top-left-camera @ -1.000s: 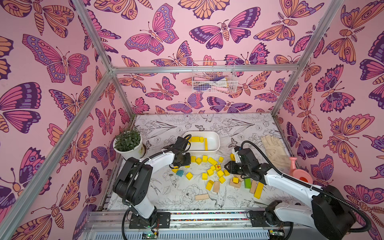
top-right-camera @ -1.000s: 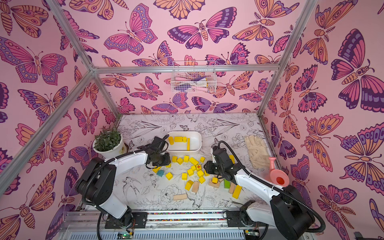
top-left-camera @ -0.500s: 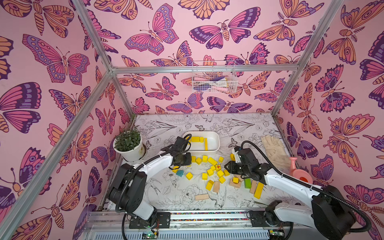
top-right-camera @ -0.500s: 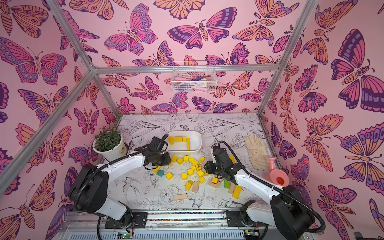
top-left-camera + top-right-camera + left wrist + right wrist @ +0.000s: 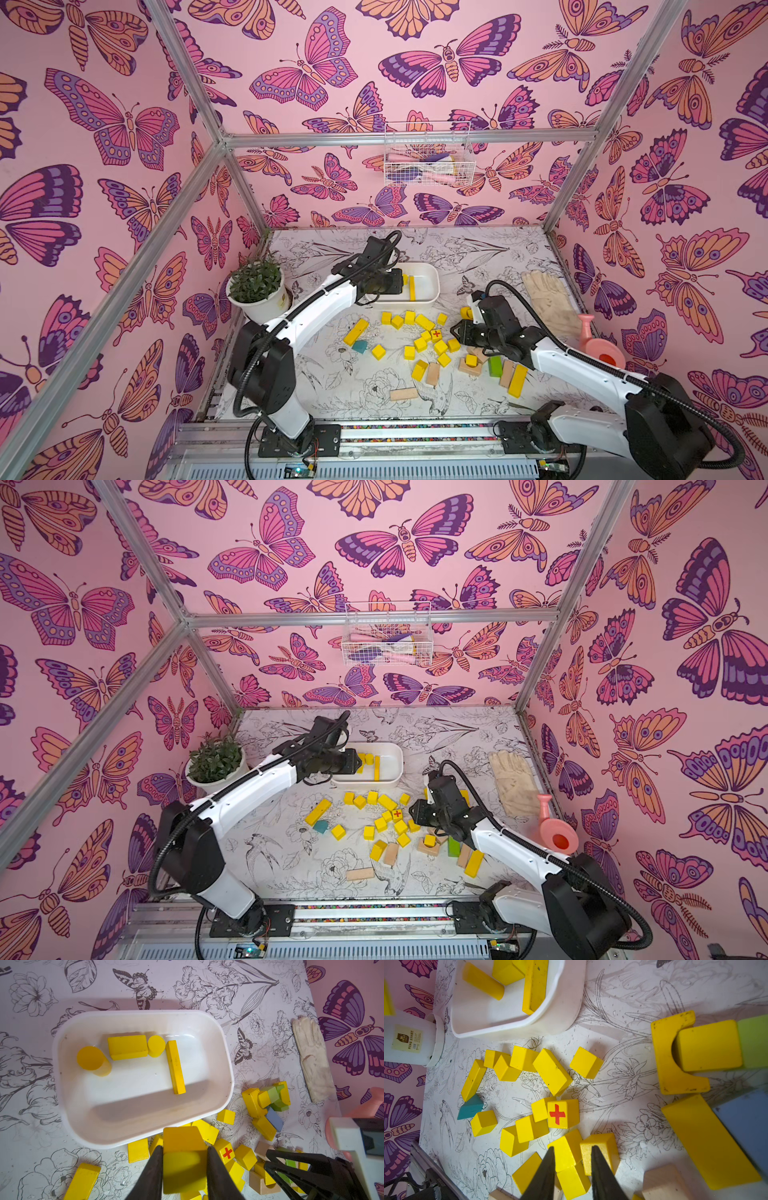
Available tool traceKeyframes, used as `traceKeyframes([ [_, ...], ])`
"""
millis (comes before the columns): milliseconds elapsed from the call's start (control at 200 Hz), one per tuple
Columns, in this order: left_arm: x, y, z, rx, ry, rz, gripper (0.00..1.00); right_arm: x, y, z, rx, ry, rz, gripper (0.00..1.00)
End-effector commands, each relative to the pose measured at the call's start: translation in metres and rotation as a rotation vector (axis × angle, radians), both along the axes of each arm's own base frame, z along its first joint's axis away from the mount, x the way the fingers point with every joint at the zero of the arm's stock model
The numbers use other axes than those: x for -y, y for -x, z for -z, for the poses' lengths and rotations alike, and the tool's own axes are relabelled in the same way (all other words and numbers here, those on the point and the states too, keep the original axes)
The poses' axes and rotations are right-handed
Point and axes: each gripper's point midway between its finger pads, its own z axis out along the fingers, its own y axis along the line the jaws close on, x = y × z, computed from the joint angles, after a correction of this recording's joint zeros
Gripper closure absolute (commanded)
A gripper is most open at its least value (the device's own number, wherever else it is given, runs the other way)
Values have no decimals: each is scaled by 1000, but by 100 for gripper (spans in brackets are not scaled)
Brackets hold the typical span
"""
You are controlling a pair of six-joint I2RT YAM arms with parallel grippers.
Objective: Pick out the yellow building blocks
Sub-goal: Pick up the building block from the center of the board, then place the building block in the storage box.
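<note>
Many yellow building blocks (image 5: 419,345) lie scattered in front of the white tray (image 5: 433,272), among them a cube with a red cross (image 5: 557,1114). Two yellow cylinders, a thick block and a bar (image 5: 175,1067) lie inside the tray (image 5: 145,1013). My left gripper (image 5: 184,1147) is shut on a yellow block (image 5: 184,1165) and hangs over the tray's left end in both top views (image 5: 398,282) (image 5: 357,762). My right gripper (image 5: 572,1147) stands low over the pile (image 5: 456,332), jaws part open and empty above the blocks.
Bare tan blocks (image 5: 403,394), a green block (image 5: 494,365), a teal wedge (image 5: 360,346) and a blue block (image 5: 274,1120) mix with the yellow ones. A potted plant (image 5: 255,286) stands left. A glove (image 5: 548,295) and pink watering can (image 5: 598,349) lie right. A wire basket (image 5: 428,153) hangs on the back wall.
My left arm has carried its yellow block up from the pile and back to the tray's left end. The right arm has stayed still.
</note>
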Motion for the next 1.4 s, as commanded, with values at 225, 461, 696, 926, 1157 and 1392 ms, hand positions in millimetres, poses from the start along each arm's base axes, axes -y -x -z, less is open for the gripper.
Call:
traceKeyframes([
  [225,58,-39,41,-104,-86,82,72,4,-1,-1,3,-53,13,70],
  [461,80,-65,72,-142,-124,92,72,6,-2,1,-11,-94,10,70],
  [696,90,-81,95,-160,-165,83,71,6,-3,1,-21,-128,1,70],
  [926,88,-92,109,-156,-218,70,71,6,-3,1,-23,-153,0,70],
  [1157,77,-96,111,-132,-282,50,71,7,-3,2,-26,-164,3,70],
  [1392,72,-100,110,-112,-309,36,69,8,-4,2,-27,-167,7,70],
])
